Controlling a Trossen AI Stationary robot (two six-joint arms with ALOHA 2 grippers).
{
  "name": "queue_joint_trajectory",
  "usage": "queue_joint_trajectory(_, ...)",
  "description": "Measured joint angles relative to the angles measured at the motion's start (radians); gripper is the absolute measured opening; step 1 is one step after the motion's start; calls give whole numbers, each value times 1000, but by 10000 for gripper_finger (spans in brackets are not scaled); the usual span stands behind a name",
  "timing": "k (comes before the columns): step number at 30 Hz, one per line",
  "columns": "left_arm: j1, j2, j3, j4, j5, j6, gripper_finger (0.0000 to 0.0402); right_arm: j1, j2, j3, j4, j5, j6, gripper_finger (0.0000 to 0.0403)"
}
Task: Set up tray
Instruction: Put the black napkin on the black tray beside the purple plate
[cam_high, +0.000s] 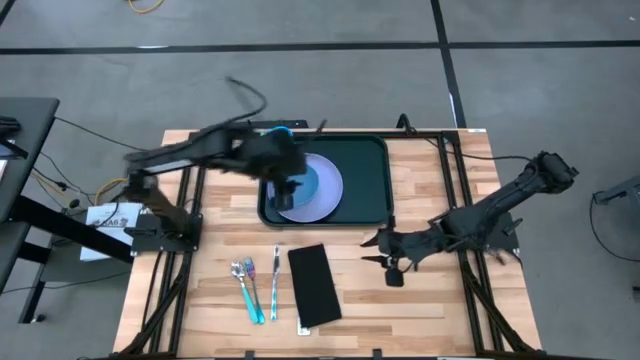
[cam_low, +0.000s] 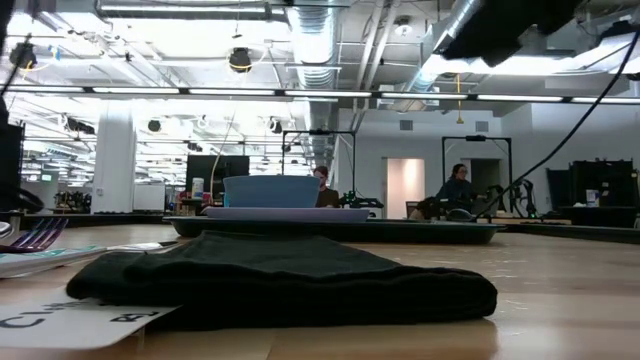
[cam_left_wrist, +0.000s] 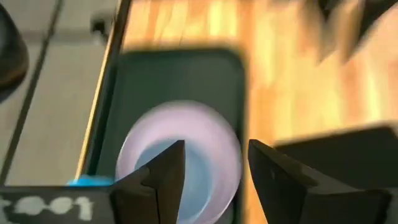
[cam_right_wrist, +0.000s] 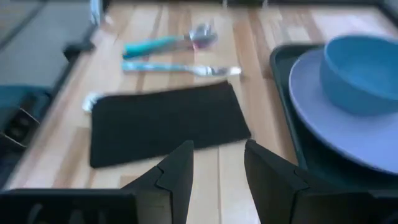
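Observation:
The dark green tray (cam_high: 365, 170) lies on the wooden table at the far middle. In its left half rests a lavender plate (cam_high: 322, 200), and a blue bowl (cam_right_wrist: 364, 71) stands on the plate. My left gripper (cam_left_wrist: 214, 149) hangs open above the plate and bowl, pointing slantwise down, with nothing between its fingers. My right gripper (cam_right_wrist: 217, 149) stands open over bare wood to the right of the black napkin (cam_high: 314, 285), near the tray's near right corner, holding nothing.
The napkin lies flat on the table in front of the tray. Left of it lie a teal-handled spoon and fork (cam_high: 248, 288) and a slim piece of cutlery (cam_high: 275, 282). A white label (cam_low: 60, 320) sticks out at the napkin's near end.

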Motion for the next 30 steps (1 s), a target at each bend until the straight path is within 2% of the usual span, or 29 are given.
queue_joint_trajectory(5,-135,-232,-376,346,-77,-77,165,-42,107,16,30,-41,-51,133)
queue_joint_trajectory(11,-286,-484,-872,759,-225,-234,165,-39,224,73,36,-168,-103,124)
queue_joint_trajectory(15,-380,-627,-1106,952,-343,-300,165,-25,292,111,30,-192,-146,113)
queue_joint_trajectory(21,-525,-795,-1294,1021,-513,-323,165,14,376,251,-15,-216,-126,102)
queue_joint_trajectory(26,-605,-872,-1375,1003,-515,-281,165,28,462,398,-140,-216,-38,100)
queue_joint_trajectory(30,-632,-892,-1384,1001,-503,-277,165,29,558,520,-236,-215,59,100)
